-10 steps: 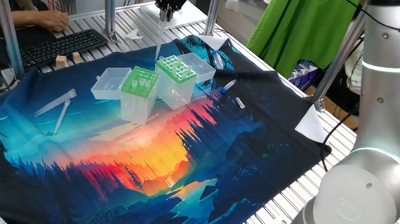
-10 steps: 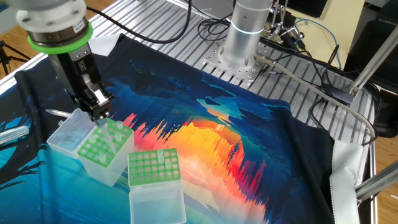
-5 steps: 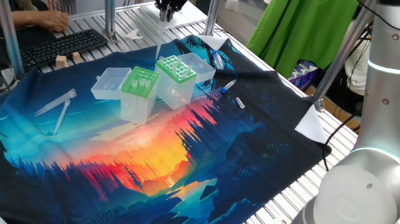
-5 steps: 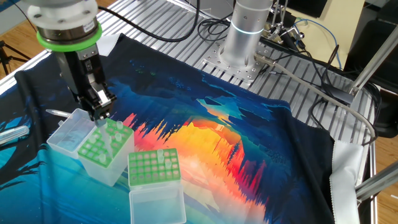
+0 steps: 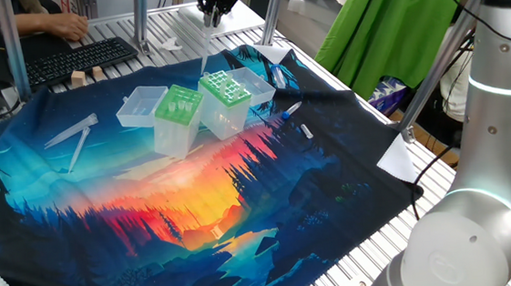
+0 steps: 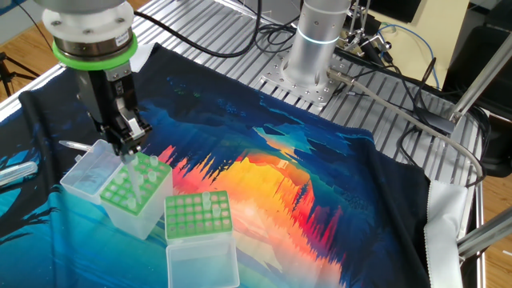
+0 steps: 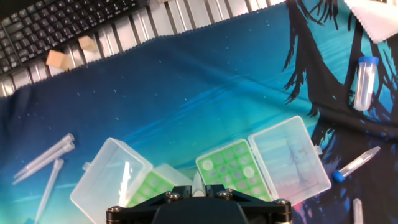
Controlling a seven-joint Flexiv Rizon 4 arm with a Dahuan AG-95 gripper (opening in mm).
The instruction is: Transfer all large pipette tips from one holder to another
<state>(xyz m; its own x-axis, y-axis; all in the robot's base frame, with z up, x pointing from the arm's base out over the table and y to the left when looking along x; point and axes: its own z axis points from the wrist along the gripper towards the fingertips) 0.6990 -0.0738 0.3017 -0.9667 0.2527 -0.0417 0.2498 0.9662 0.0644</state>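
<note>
A clear, slender, tapering plastic pipette tip [image 6: 133, 178] is held between the narrowly set fingers of the black two-finger tool [image 6: 128, 145], which is pointed straight down above the two holders. The translucent box with the plain light-green top plate [image 5: 178, 104] is seen just beside the translucent box with the darker, white-dotted green top [image 5: 225, 88], both on the colourful landscape-printed cloth [image 5: 242, 199] spread over the slatted metal counter [image 6: 204, 28]. Three more clear tips [image 7: 45, 160] are seen lying loose on the cloth.

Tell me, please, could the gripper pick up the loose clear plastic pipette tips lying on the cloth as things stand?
Probably not yet: the gripper is shut on a clear tapering pipette tip, so its jaws are occupied. The loose clear plastic pipette tips themselves lie uncovered, with nothing over them.
</note>
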